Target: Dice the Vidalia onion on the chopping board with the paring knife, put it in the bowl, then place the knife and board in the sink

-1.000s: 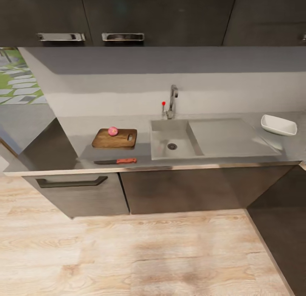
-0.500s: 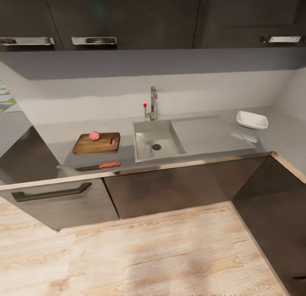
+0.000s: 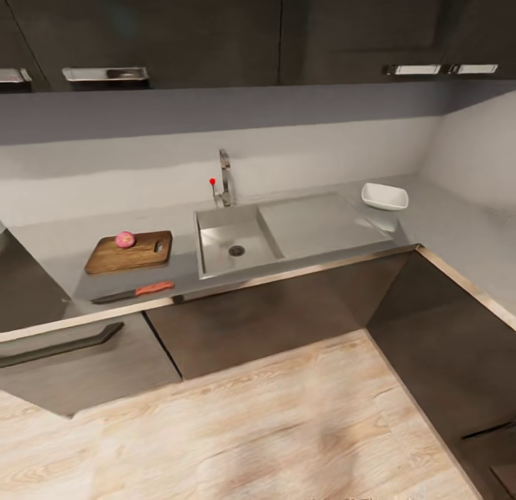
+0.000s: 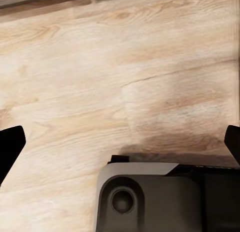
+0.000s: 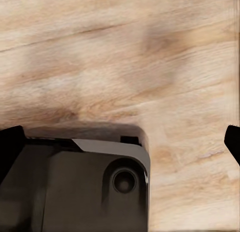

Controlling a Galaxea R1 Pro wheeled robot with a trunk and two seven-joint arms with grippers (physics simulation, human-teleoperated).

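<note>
The pinkish-red Vidalia onion (image 3: 125,239) rests on the far end of the dark wooden chopping board (image 3: 136,255), left of the sink (image 3: 215,250) on the grey countertop (image 3: 64,285). In front of the board, near the counter's edge, lies the paring knife (image 3: 136,292), red handle to the right. The steel basin holds nothing but its drain. The white bowl (image 3: 384,196) stands past the drainboard at the right. Both wrist views look down at wooden floor: my left gripper (image 4: 120,142) and right gripper (image 5: 120,142) are open, fingers wide apart, nothing between them.
The chrome tap (image 3: 225,177) with its red knob rises behind the basin. Dark wall cabinets (image 3: 215,34) hang above. A second counter run (image 3: 466,256) turns the corner at the right. Wooden floor (image 3: 251,428) lies between me and the cabinets. A dark robot part (image 4: 150,197) shows below each wrist.
The whole head view has shifted, so the camera turned right: counter, board and sink slid left in the picture. Onion, board, knife and bowl keep their places on the counter.
</note>
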